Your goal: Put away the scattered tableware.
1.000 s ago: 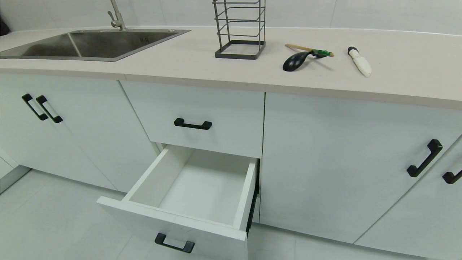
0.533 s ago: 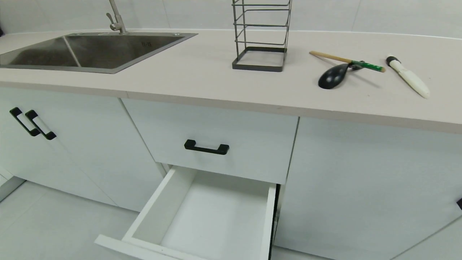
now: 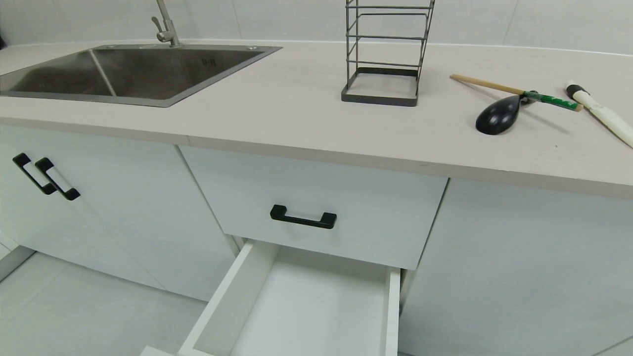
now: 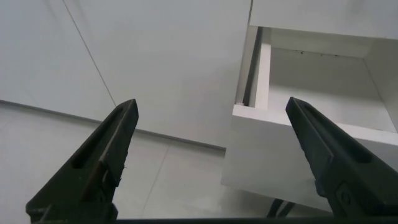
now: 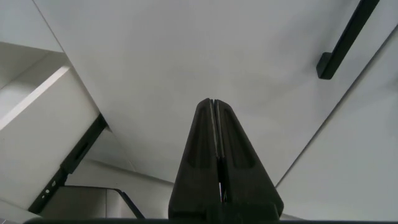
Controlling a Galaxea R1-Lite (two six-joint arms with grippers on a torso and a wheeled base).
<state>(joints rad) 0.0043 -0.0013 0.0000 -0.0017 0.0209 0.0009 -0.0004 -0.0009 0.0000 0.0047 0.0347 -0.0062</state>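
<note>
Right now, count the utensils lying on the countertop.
3, all right of the wire rack: a black spoon, a wooden stick across its handle, a white-handled tool farthest right.

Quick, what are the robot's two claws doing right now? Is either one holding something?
Left gripper: open, holding nothing, beside the open drawer.
Right gripper: closed, nothing between its fingers.
</note>
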